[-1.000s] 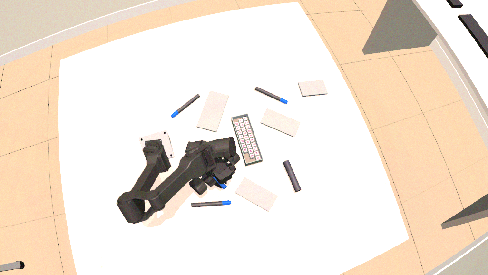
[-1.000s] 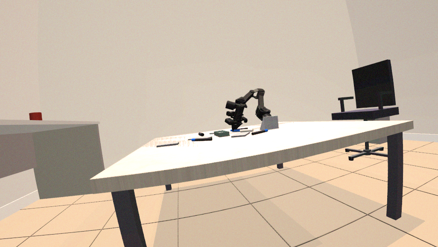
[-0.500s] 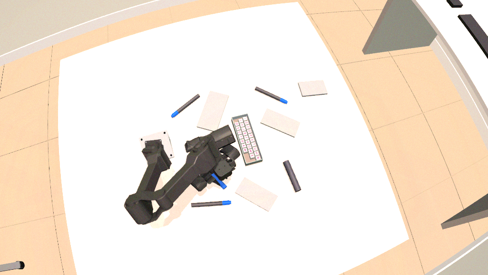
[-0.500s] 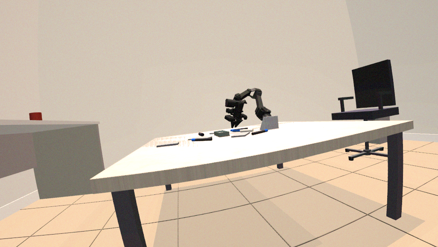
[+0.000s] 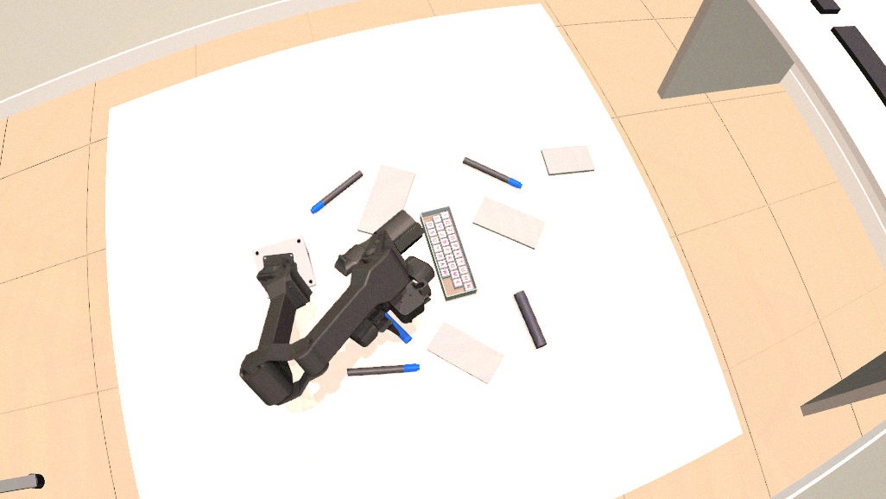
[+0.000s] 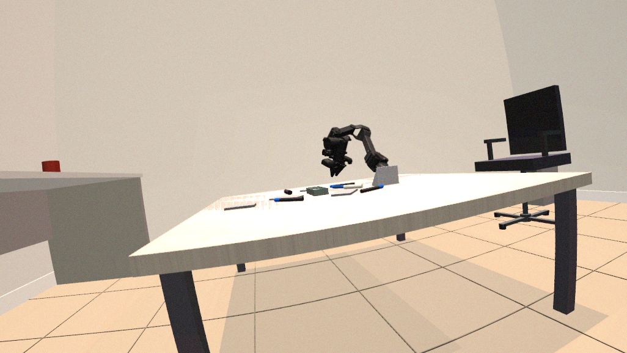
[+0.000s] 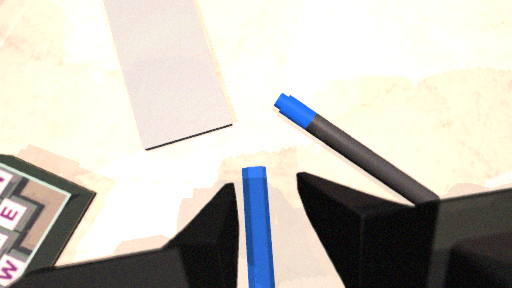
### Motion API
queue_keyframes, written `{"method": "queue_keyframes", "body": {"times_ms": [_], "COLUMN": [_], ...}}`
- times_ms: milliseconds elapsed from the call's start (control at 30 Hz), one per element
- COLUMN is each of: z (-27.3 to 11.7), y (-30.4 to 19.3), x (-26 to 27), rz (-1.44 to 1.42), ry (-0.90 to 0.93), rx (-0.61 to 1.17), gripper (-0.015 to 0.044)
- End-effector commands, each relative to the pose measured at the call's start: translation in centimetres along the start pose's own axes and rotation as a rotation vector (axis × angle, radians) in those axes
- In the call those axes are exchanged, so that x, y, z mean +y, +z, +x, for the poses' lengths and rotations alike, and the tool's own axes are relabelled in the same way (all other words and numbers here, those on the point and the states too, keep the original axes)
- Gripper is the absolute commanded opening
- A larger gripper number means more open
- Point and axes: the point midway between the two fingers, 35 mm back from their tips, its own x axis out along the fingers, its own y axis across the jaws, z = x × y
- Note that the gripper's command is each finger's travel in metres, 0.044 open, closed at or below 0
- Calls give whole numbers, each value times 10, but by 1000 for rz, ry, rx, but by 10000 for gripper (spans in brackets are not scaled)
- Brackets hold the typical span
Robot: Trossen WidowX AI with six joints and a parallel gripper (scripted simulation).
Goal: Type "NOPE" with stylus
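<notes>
The small keyboard (image 5: 448, 254) with white keys and pink letters lies in the middle of the desk; its corner shows at the left of the wrist view (image 7: 20, 220). A blue-tipped stylus (image 5: 396, 327) pokes out from under my gripper (image 5: 387, 322), beside the keyboard's near end. In the wrist view the stylus (image 7: 257, 225) runs between the two fingers of my gripper (image 7: 266, 186), with a clear gap on each side. The fingers do not touch it, so the gripper is open. From the side, the gripper (image 6: 335, 168) hangs above the desk.
Three more grey styluses with blue tips lie around (image 5: 336, 191) (image 5: 491, 172) (image 5: 382, 369); the last one is close to my right finger (image 7: 350, 147). A dark cylinder (image 5: 529, 318) and several white pads (image 5: 465, 351) (image 5: 508, 222) (image 5: 387, 198) surround the keyboard.
</notes>
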Motion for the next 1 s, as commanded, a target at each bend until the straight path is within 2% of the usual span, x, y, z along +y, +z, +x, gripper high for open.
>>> {"method": "queue_keyframes", "body": {"times_ms": [0, 233, 500, 700, 967], "z": [3, 7, 6, 4, 0], "y": [-3, -11, -17, -19, -19], "x": [-1, -4, -5, -4, -3], "rz": [-227, -855, -1513, -1777, -2110], "ry": [-7, 84, 374, 576, 874], "rx": [83, 293, 454, 479, 417], "gripper": [150, 150, 150, 150, 150]}}
